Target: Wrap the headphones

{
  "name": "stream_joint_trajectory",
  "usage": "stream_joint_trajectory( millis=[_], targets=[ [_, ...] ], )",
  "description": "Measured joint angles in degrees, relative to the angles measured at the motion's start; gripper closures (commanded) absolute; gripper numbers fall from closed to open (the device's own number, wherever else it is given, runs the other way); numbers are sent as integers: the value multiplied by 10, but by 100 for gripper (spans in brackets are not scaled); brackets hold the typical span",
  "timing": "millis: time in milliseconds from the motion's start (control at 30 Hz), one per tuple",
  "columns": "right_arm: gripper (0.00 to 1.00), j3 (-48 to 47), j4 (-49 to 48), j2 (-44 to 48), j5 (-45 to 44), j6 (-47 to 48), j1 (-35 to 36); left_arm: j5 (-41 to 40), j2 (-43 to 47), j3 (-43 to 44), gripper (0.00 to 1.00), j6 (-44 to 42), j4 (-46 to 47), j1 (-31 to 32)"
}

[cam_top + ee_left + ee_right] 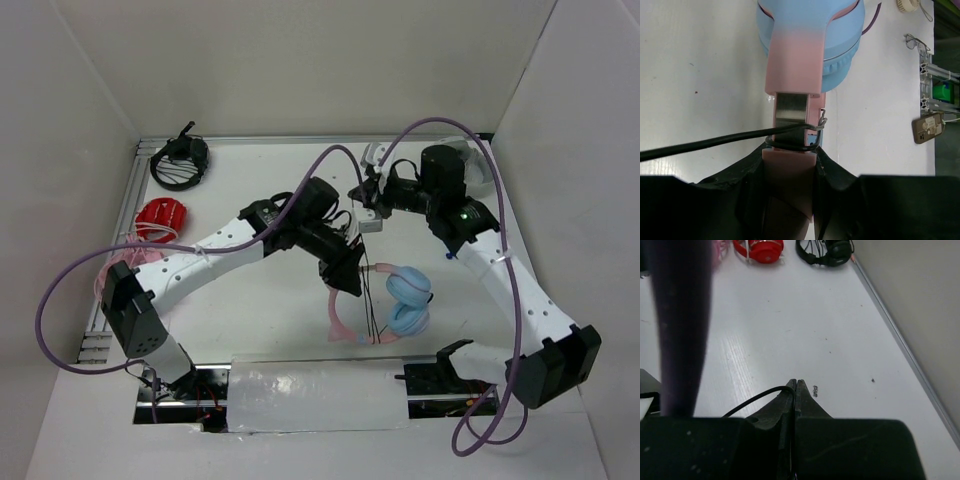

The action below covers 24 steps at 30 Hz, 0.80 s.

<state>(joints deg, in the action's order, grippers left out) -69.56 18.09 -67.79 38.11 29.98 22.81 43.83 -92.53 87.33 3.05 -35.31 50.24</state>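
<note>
**Left claw**: clenched on the pink headband of the headphones, with one finger on either side of the band.

**Right claw**: fingers pressed flat together. A thin dark cable issues from beside them and is judged to be pinched there.

**Headphones:** held above the table, right of centre, between the two arms. The headband is towards the left arm and the blue ear cups towards the right.

**Progress:**
- Done: one turn of cable is seen looped round the metal slider, just ahead of the left claw.
- Left: the remainder runs across to the headband's other side and on to the right claw. The wrapping is therefore judged well under way, with several strands of the cable already across the headband and its end not yet secured.

**Views compared:**
- The loop on the slider is shown only by the left wrist view. From above, the cable is reduced to faint dark lines beside the cups.
- The closed fingers of the right claw are shown only by the right wrist view.
- Only the overhead view shows both cups lying close together and the two claws apart.

**Also present:** red headphones and black headphones at the far left of the table, well apart from the work. Both also appear at the top of the right wrist view.
</note>
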Motion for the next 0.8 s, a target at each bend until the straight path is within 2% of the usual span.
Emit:
stream_joint_trajectory(
  millis=[167,367,667,800],
  targets=[
    [100,-19,7,-34,14,-5,0,-1,-1,14,100,2,-23,-5],
    [100,10,11,-41,55,-19,-24,-2,15,22,100,-2,-22,8],
    [100,67,82,-82,259,-9,-57,-33,107,38,100,7,-4,2],
    [100,111,58,-69,294,-40,-61,-74,129,40,100,37,2,-14]
  ],
)
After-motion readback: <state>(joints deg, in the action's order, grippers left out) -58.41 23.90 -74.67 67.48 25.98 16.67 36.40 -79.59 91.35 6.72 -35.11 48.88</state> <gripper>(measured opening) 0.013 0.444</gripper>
